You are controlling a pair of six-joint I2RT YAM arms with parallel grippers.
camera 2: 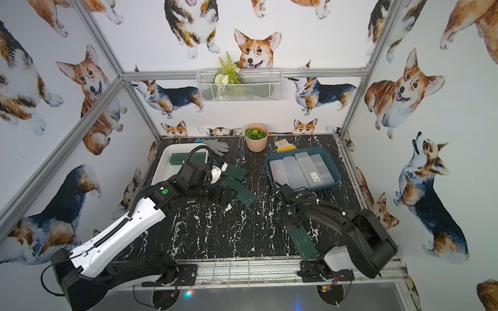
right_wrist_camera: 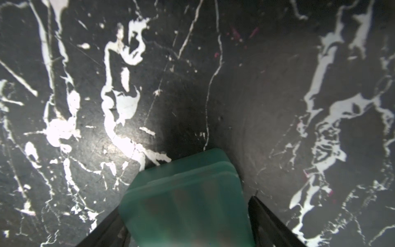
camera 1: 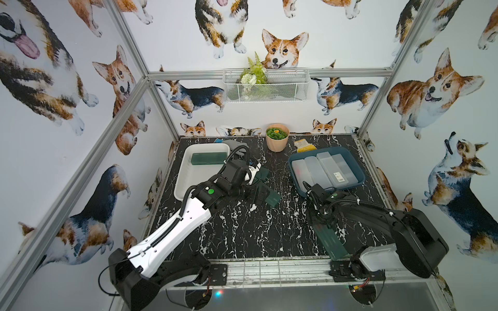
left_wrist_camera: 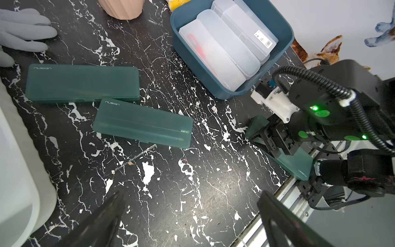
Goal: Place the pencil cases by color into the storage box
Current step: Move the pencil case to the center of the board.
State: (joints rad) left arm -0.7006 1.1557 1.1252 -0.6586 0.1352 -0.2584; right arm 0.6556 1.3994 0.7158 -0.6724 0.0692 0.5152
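One dark green pencil case (camera 1: 207, 159) lies in the white storage box (camera 1: 183, 172). Two more green cases (left_wrist_camera: 82, 83) (left_wrist_camera: 143, 124) lie side by side on the black marble table, close to that box. My left gripper (left_wrist_camera: 192, 194) hovers open just in front of them (camera 1: 260, 195), holding nothing. The teal-blue storage box (camera 1: 293, 172) holds several frosted white cases (camera 1: 320, 169). Near the front right, another green case (camera 1: 330, 239) is held in my right gripper (right_wrist_camera: 188, 207). Its fingers are closed on the case's sides.
A grey glove (camera 1: 234, 145) lies behind the white box. A tan plant pot (camera 1: 277, 140) and a yellow item (camera 1: 304, 145) stand at the back. A wire basket (camera 1: 266, 86) hangs on the rear wall. A metal rail (camera 1: 269, 269) borders the table's front edge.
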